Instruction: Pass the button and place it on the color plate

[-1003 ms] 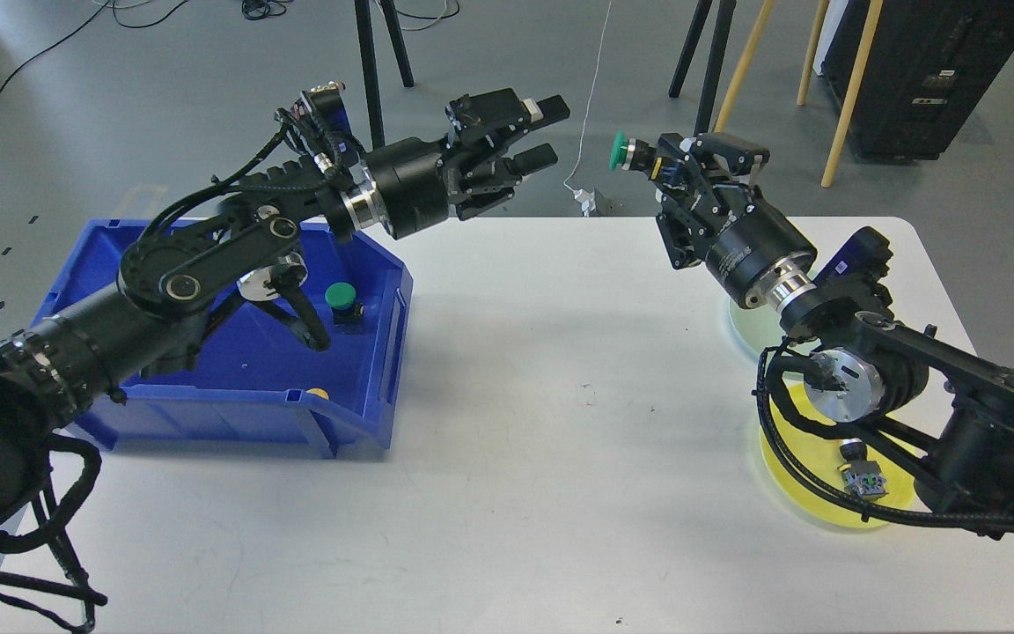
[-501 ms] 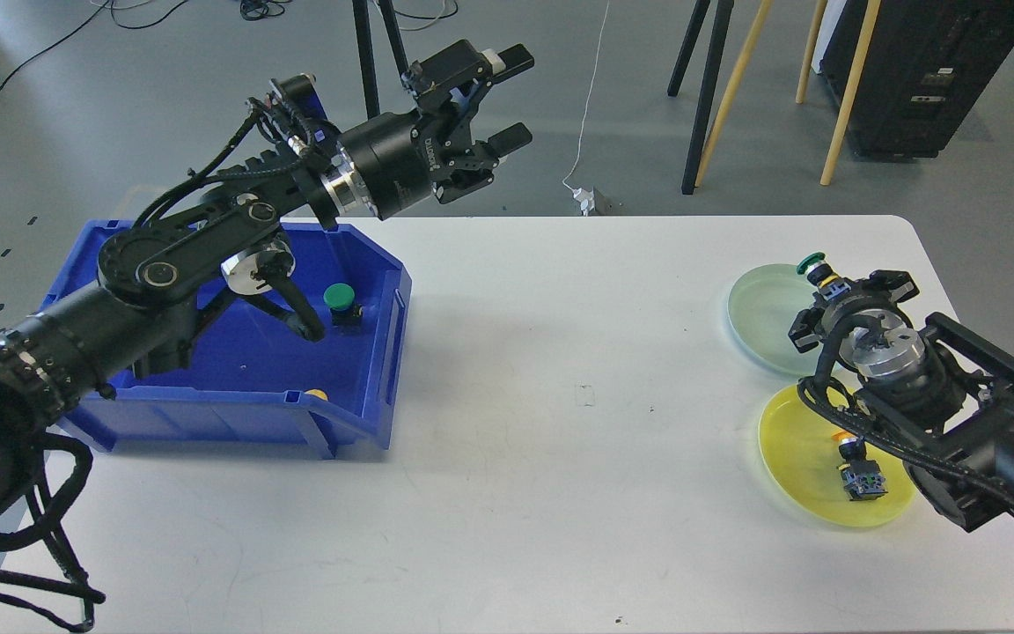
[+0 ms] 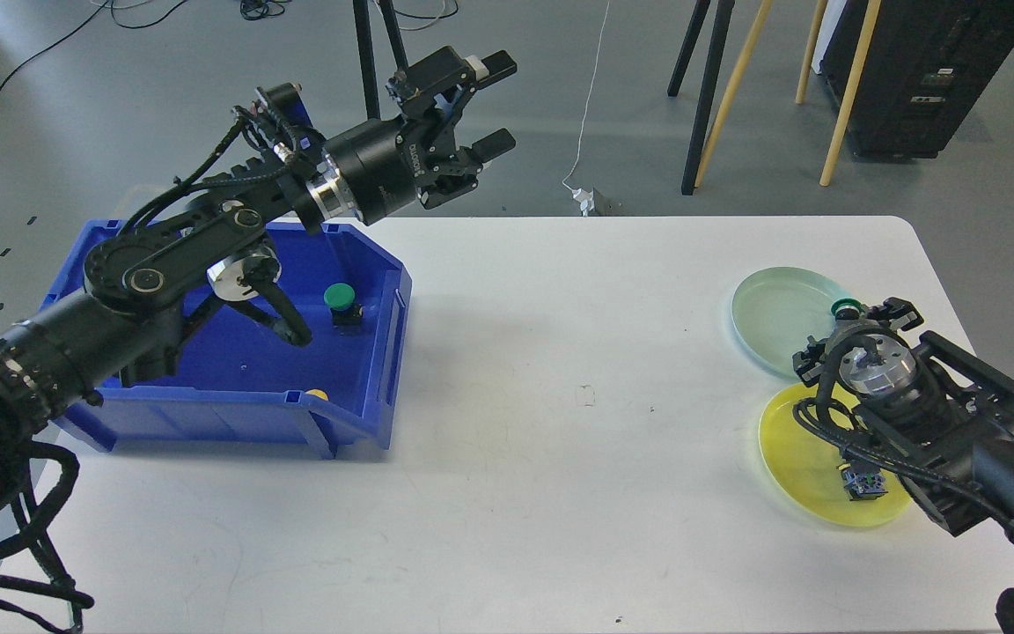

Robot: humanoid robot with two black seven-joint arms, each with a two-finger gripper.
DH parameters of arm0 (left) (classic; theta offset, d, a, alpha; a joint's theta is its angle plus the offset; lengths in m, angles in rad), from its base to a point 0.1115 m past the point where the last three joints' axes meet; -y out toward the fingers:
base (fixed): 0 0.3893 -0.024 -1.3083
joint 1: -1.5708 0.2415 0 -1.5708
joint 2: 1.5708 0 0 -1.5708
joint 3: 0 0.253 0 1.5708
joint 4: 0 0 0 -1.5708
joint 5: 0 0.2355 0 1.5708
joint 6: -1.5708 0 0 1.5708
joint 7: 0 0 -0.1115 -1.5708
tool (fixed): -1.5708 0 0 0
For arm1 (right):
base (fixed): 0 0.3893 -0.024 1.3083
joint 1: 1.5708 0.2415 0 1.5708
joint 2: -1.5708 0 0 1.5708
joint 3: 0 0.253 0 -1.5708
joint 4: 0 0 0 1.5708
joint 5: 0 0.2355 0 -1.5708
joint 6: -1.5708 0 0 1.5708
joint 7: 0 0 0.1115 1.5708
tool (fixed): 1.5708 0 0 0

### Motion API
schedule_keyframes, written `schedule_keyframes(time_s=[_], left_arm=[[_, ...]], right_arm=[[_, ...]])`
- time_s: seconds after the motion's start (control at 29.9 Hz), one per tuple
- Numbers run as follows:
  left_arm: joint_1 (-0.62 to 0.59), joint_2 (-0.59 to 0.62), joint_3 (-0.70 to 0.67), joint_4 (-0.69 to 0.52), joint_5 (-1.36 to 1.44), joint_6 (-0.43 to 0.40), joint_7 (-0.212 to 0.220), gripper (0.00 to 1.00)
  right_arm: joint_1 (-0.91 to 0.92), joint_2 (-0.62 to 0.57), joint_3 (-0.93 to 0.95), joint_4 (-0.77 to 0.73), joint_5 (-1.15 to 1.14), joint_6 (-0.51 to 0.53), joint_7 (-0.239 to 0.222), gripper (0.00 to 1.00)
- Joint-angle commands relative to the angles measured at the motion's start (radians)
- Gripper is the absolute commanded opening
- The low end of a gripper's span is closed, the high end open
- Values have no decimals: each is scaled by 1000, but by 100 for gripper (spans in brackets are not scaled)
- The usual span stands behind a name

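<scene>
My right gripper [image 3: 850, 319] points down at the right rim of the pale green plate [image 3: 775, 317]. It is open at a green-capped button [image 3: 843, 306], whose cap shows just above the wrist. The yellow plate [image 3: 802, 458] lies nearer me with a dark button [image 3: 862, 482] on it, partly under my right arm. My left gripper [image 3: 496, 101] is open and empty, held high beyond the table's far edge. A second green button [image 3: 340, 298] sits in the blue bin [image 3: 234, 414], and a yellow one [image 3: 318, 394] sits by the bin's front wall.
The blue bin stands at the table's left under my left arm. The white table [image 3: 560, 396] stretches between bin and plates. Tripod legs [image 3: 701, 97] and wooden legs [image 3: 850, 88] stand on the floor behind the table.
My right gripper has swung from high over the table's back down to the green plate's right rim, carrying the green button. My left gripper has drawn back to the left and up a little.
</scene>
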State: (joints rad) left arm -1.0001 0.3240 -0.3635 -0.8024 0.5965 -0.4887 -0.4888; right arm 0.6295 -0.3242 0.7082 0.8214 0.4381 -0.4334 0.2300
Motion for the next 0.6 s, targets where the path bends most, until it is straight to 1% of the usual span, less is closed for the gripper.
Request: schedule_keyframes(time_s=[0.0,0.07,0.13,0.17,0.27,0.37,0.47,0.57], left_arm=[[32,38,-34,0,-1,0,0,99],[49,72,-60,0,-11,0,0,99],[69,108,-87,0,-33,0,0,99],[75,125,-100,3,-49,0,0,99],[77,167,-106,23,-90,0,0,99],[77,181,-112,64,-135,0,0,99],[77,178,-129,94,-194,0,0,99],[77,175,-130,97,-207,0,0,99]], right_arm=[[24,-27,2,96,-111,76,2,100],[35,-80,4,174,-209,158,9,100],[41,-136,16,251,-310,293,15,100],[42,-157,23,278,-352,382,21,100],[59,-174,74,288,-387,632,46,100],[110,-170,48,245,-401,804,46,100],[160,-138,-13,179,-404,892,46,100],[188,-85,-19,168,-403,918,49,100]])
